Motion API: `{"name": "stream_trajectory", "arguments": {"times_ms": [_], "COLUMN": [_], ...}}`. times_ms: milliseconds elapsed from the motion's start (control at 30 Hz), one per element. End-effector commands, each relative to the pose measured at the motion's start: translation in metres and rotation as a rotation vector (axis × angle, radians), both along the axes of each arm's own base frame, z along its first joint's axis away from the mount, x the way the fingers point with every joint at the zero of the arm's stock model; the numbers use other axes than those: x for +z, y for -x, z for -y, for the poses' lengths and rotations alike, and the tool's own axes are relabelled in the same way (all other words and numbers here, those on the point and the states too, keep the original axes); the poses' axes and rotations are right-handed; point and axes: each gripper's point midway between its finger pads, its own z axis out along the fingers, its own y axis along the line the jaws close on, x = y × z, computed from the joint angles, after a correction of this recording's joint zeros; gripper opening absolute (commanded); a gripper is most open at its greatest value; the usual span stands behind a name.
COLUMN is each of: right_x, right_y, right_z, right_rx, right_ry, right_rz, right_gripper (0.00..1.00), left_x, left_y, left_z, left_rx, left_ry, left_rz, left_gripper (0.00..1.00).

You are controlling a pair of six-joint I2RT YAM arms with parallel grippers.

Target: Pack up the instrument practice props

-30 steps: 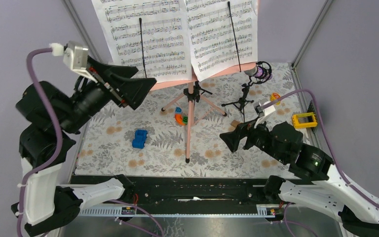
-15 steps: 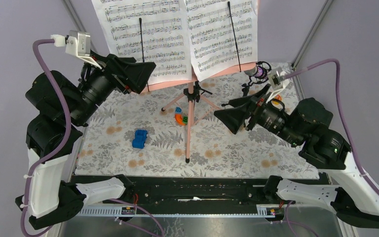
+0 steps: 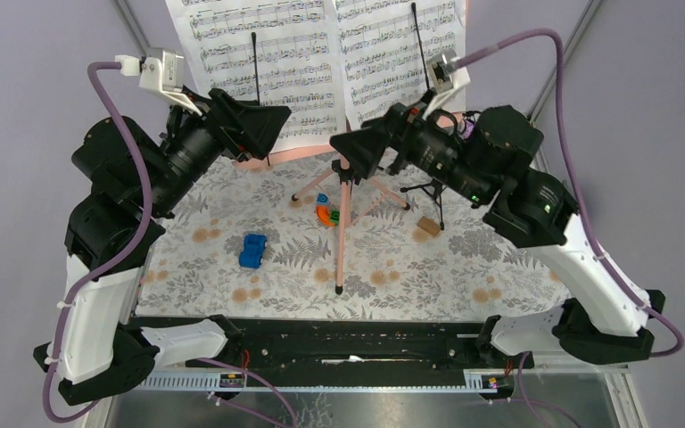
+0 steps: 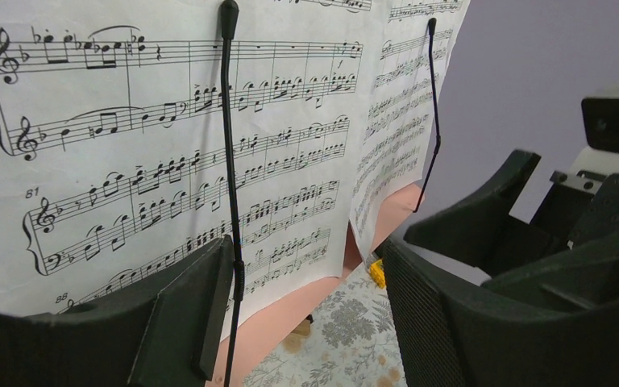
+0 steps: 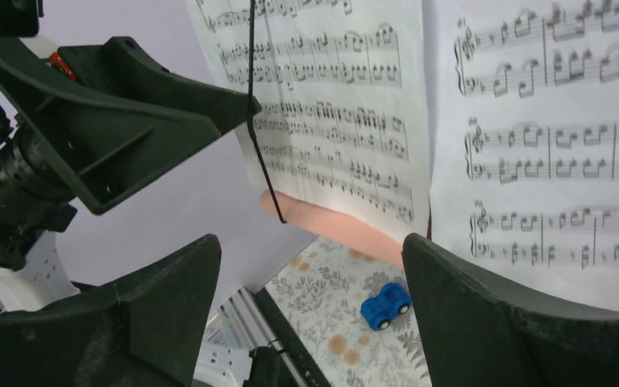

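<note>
Sheet-music pages (image 3: 303, 71) close ahead of left tool (image 4: 305, 258) and right tool (image 5: 310, 250)

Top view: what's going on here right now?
The rack stands on the table with sheet music on it. The left gripper is raised and open at the left page's lower edge. The right gripper is open near the right page's lower edge. Nothing is gripped yet.

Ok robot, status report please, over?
Left gripper, right gripper: jaws open, empty. Sheet-music pages on the rack. Black wire holders lie across them.
</note>
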Motion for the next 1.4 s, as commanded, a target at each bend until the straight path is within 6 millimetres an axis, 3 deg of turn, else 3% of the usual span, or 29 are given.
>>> {"name": "stream_trajectory", "arguments": {"times_ms": [0,267,467,733,1133,1367], "right_x": [0.035,0.055,0.059,0.064,0.059,0.061], "right_y": [-0.005,-0.042,-0.060,-0.041,-0.046,-0.065], "right_z": [-0.006,-0.004,-0.003,-0.025,-0.032,-0.016], "right_rx": [-0.001,-0.089,0.000,0.227,0.241,0.087], "right_ry": [-0.014,0.005,-0.013,-0.061,-0.058,-0.060], "right_rz": [0.100,0.148,0.137,0.164,0.154,0.168], "right_gripper": [0.90,0.89,0.88,0.81,0.79,0.79], "left_x": [0.016,0.010,0.010,0.006,-0.007,-0.006], "left_y": [0.002,0.001,0.004,0.003,-0.003,-0.003], "left_z": [-0.004,-0.001,-0.001,0.001,0.007,0.007], "left_rx": [0.011,0.002,-0.007,-0.015,-0.018,-0.023], "left_ry": [0.047,0.038,0.043,0.034,0.004,0.006], "left_rz": [0.044,0.035,0.041,0.034,0.013,0.014], "left_gripper": [0.72,0.71,0.71,0.68,0.66,0.66]}}
